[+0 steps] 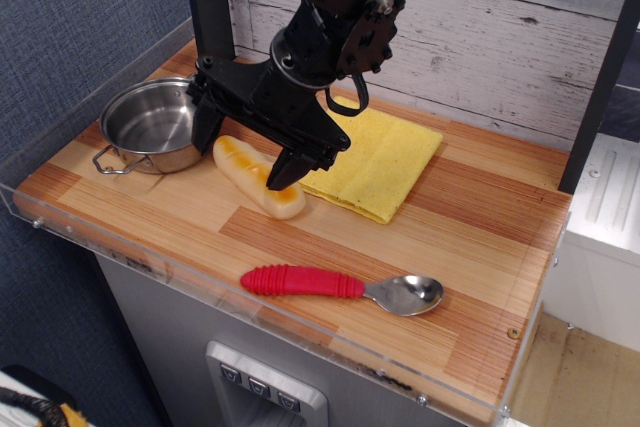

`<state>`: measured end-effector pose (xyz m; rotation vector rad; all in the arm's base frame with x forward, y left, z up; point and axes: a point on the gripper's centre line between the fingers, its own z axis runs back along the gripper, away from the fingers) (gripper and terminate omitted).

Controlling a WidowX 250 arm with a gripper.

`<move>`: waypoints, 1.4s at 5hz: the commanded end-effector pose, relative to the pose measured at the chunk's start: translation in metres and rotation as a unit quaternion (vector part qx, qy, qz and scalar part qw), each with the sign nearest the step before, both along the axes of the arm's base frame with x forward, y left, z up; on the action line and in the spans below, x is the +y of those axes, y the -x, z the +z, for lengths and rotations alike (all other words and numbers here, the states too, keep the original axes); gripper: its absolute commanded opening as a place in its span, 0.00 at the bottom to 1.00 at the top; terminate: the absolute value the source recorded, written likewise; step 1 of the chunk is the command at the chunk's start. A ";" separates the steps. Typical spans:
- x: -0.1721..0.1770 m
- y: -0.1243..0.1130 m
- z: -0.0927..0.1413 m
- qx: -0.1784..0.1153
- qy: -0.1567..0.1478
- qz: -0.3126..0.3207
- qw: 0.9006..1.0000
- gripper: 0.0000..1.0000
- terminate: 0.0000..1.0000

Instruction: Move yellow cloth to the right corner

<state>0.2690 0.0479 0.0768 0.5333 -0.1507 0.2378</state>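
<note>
Nearest the front edge of the striped wood tabletop (470,237), behind the clear acrylic rim (250,282), lies one spoon (345,287) with a ribbed red handle and a steel bowl pointing right. Farther back sits one pale yellow-orange bread-roll toy (257,176), lying at a slant, its far end near the one steel pot (152,127), which stands empty at the left side with a wire handle toward the front. One black gripper (242,150) hangs over the roll, its two fingers spread wide apart, one tip by the pot and the other at the roll's right side, pinching nothing. Just right of the roll, and partly under the gripper's body, lies the one yellow cloth (385,162), folded flat in the middle-back of the table, close to the whitewashed plank wall (500,37). The right corner (515,377) at the front is well apart from the cloth.
</note>
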 end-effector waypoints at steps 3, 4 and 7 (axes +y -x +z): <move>-0.015 -0.030 0.025 -0.032 -0.022 -0.034 0.999 1.00 0.00; -0.008 -0.036 0.034 -0.048 -0.021 -0.034 0.998 1.00 0.00; 0.010 -0.065 0.029 -0.057 0.128 -0.028 0.990 1.00 0.00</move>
